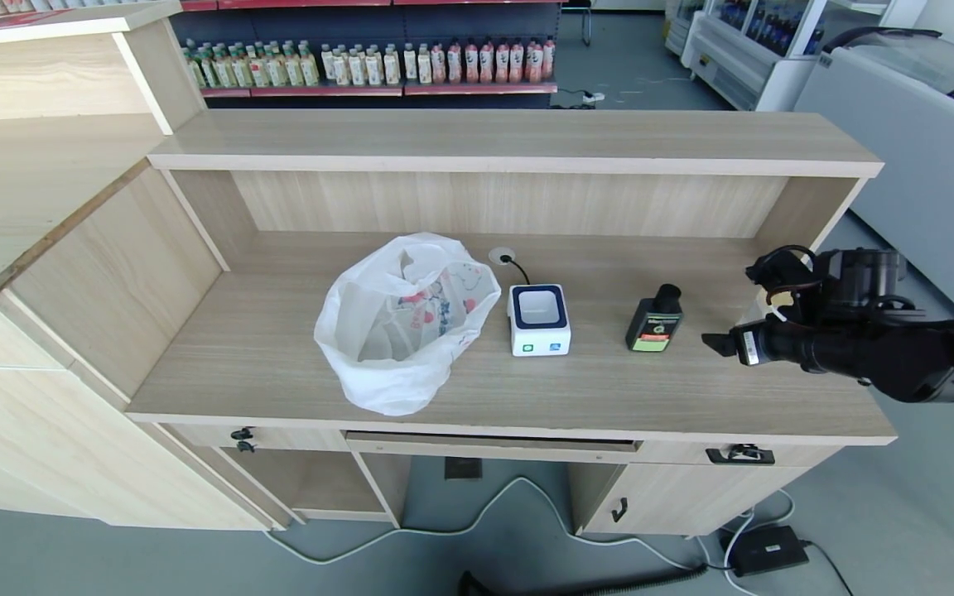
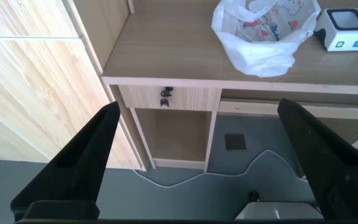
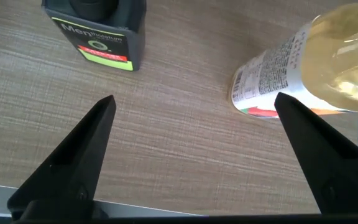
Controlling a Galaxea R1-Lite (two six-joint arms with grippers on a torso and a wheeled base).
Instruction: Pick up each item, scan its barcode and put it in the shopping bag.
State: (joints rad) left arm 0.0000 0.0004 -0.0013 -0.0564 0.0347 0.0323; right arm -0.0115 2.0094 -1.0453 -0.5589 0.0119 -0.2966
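A dark bottle [image 1: 655, 321] with a green label stands on the wooden counter [image 1: 278, 364], right of the white barcode scanner [image 1: 539, 319]. The white shopping bag [image 1: 398, 331] lies open left of the scanner. My right gripper [image 1: 746, 308] hovers open just right of the dark bottle, with nothing between its fingers. In the right wrist view the dark bottle [image 3: 98, 31] lies beyond the open gripper [image 3: 194, 155], and a clear bottle of yellowish liquid [image 3: 303, 68] stands upright nearby. My left gripper [image 2: 197, 155] is open and empty, high in front of the counter, with the bag [image 2: 266, 31] and scanner [image 2: 344, 28] beyond it.
The counter has a raised back shelf [image 1: 510, 141] and a side wall [image 1: 113, 273] on the left. Drawers and an open recess [image 2: 173, 137] sit under the counter. Cables and a power brick [image 1: 767, 550] lie on the floor. Freezers [image 1: 924, 124] stand at the right.
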